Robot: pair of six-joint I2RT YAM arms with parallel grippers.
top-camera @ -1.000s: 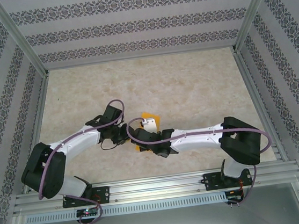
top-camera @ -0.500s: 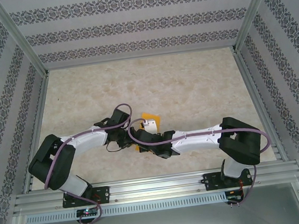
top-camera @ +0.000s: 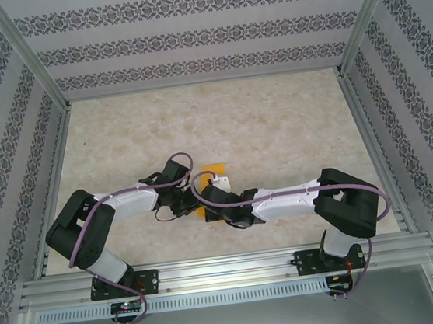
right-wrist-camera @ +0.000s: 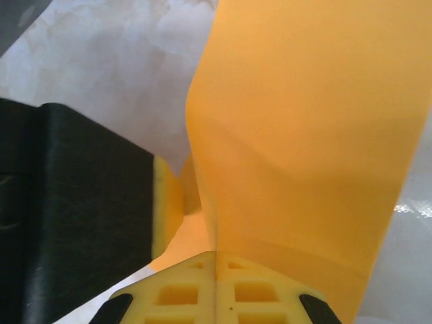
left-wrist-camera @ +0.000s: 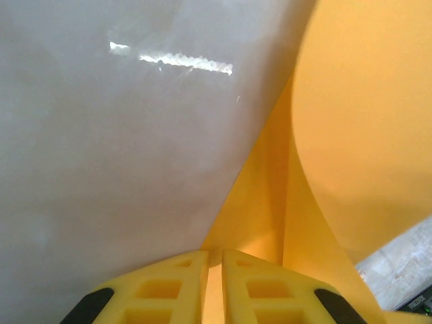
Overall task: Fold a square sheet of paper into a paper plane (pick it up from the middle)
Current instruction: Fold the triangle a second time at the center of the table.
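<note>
Both left fingers (left-wrist-camera: pixel 169 290) and right fingers (right-wrist-camera: pixel 177 297) clamped, pinching the square sheet of paper (right-wrist-camera: pixel 304 135) (curled)

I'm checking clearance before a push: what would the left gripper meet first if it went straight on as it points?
The orange sheet of paper: its fold rises right at the tips of the left gripper; what lies behind is hidden.

Curled, creased orange-yellow paper sheet (right-wrist-camera: pixel 304 135)

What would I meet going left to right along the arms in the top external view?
left arm's elbow → left gripper → orange-yellow paper → right arm's forearm → right arm's elbow
</note>
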